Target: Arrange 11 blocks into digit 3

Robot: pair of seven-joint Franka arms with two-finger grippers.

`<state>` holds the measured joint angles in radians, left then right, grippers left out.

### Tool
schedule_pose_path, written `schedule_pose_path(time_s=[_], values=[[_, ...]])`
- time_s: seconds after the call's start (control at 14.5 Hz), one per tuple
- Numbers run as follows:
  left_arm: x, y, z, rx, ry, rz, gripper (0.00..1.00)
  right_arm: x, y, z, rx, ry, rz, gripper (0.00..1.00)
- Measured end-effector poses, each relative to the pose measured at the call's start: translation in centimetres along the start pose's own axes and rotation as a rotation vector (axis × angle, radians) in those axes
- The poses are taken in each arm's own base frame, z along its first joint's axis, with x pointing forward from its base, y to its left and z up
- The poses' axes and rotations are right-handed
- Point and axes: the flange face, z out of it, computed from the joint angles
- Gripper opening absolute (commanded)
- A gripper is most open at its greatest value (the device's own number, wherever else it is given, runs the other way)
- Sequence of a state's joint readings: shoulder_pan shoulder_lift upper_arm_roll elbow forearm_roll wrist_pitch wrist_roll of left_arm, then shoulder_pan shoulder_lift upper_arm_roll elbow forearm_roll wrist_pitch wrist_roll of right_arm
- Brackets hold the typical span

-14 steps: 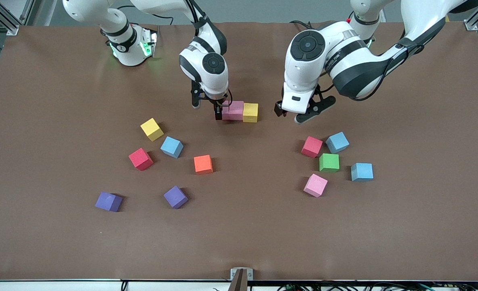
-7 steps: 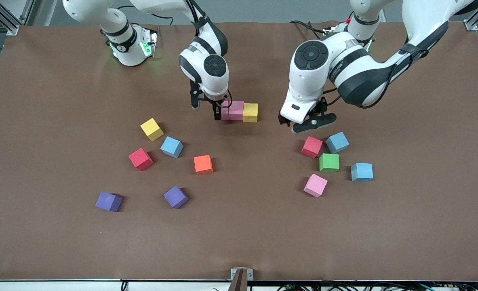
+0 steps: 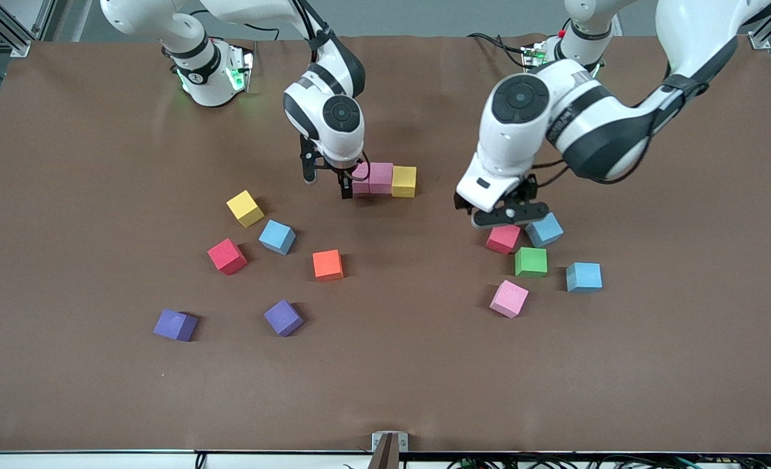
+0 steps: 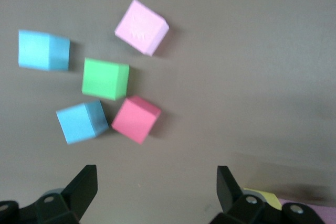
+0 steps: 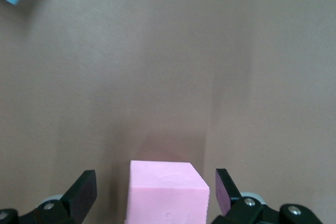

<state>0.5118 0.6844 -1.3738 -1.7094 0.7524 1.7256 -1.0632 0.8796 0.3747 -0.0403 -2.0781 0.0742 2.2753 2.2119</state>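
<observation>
While scattered cubes lie toward the table's near edge, left gripper (image 3: 504, 216) jaws spread, empty, over red cube (image 3: 502, 240) beside light blue cube (image 3: 545, 229), right gripper (image 3: 325, 180) released, straddling pink cube (image 3: 362, 179), row with pink (image 3: 381, 178) and yellow cubes (image 3: 405, 180) mid-table.

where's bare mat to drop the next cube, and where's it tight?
Bare: the mat nearer the camera than the pink-pink-yellow row, between the orange cube and the red cube. Tight: that red cube's cluster with blue and green neighbours, under the open left end effector.
</observation>
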Motion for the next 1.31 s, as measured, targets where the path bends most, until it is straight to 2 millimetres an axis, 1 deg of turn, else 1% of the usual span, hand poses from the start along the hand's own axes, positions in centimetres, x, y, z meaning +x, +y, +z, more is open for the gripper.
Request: schedule_pose_path(time_s=[0.14,0.21,0.35,0.48,0.55,0.69,0.83,0.97,1.1,1.17,1.24,1.31], values=[[2.4,-1.5,0.0,-0.016,0.009,-0.001,1.00,1.7,-0.9,-1.5,-0.009,-0.004,-0.031,1.00],[3.3,-1.9,0.0,-0.023,0.007,-0.012,1.00,2.5,-1.3,-2.2,-0.010,-0.008,-0.048,1.00],[4.7,-2.1,0.3,-0.035,-0.018,-0.025,1.00,4.0,-2.1,-3.2,-0.007,-0.017,-0.094,1.00],[5.7,-2.1,0.8,-0.030,-0.039,-0.028,1.00,5.7,-3.2,-3.6,-0.001,-0.022,-0.143,1.00],[6.1,-2.1,0.8,-0.030,-0.044,-0.025,1.00,6.9,-3.9,-3.8,0.003,-0.021,-0.167,1.00],[6.9,-3.0,0.3,-0.041,-0.035,-0.012,1.00,9.7,-5.3,-4.3,0.010,-0.025,-0.230,1.00],[8.1,-5.0,-0.3,-0.050,-0.031,0.009,1.00,13.0,-6.1,-4.9,0.012,-0.035,-0.328,1.00],[9.1,-7.4,-0.9,-0.064,-0.034,0.030,1.00,17.0,-6.2,-5.5,0.014,-0.047,-0.439,1.00],[9.7,-9.2,-1.5,-0.069,-0.032,0.045,1.00,21.1,-6.0,-5.5,0.013,-0.060,-0.522,1.00],[9.9,-9.7,-1.7,-0.069,-0.030,0.051,1.00,22.5,-5.8,-5.3,0.014,-0.064,-0.551,1.00],[10.1,-10.2,-1.8,-0.066,-0.025,0.058,1.00,23.2,-5.4,-4.9,0.023,-0.065,-0.580,1.00],[10.3,-10.6,-1.7,-0.063,-0.022,0.066,1.00,23.4,-4.9,-4.4,0.033,-0.065,-0.610,1.00]])
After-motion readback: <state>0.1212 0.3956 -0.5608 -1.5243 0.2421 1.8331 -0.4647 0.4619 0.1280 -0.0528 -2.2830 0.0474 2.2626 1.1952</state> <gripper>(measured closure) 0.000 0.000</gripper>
